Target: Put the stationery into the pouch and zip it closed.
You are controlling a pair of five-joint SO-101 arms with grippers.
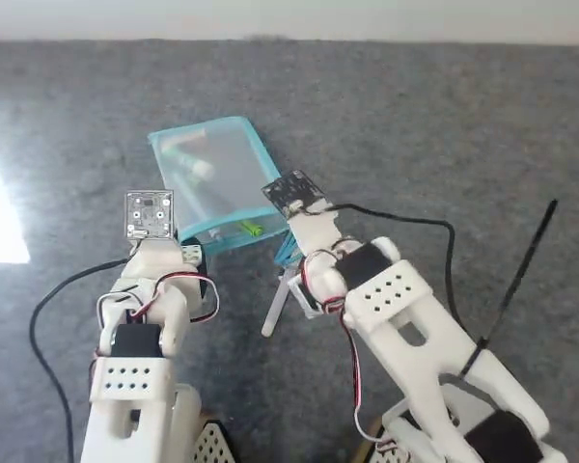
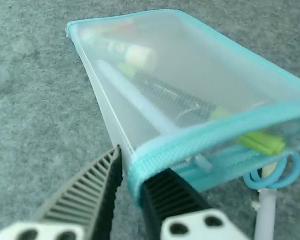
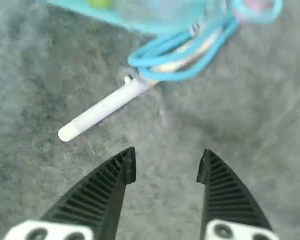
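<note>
Grey speckled table (image 1: 444,125), both arms at its near edge. Pouch (image 1: 217,178): translucent, teal-trimmed, lying flat at mid-table with its zip edge toward the arms. Several pieces are already inside, among them a green marker (image 2: 260,142) just behind the zip. The mouth looks unzipped, judging by the gap between the two teal edges in the left wrist view. Left gripper (image 2: 132,187): jaws narrow, pinching the pouch's zip-edge corner on that arm's side. Right gripper (image 3: 168,157): jaws part open, holding nothing, hanging above bare table. White pen (image 3: 105,107): outside the pouch, flat on the table between the right claw and the pouch mouth. One end is tucked under the blue cord loop (image 3: 190,55) at the zip's far corner, the other points back toward the arms. Its long axis runs oblique to the line across the open jaws, so the wrist probably needs turning before closing. Right arm is clearly nearer, and the left is occupied. Judgement: last item to load, then the zip.
</note>
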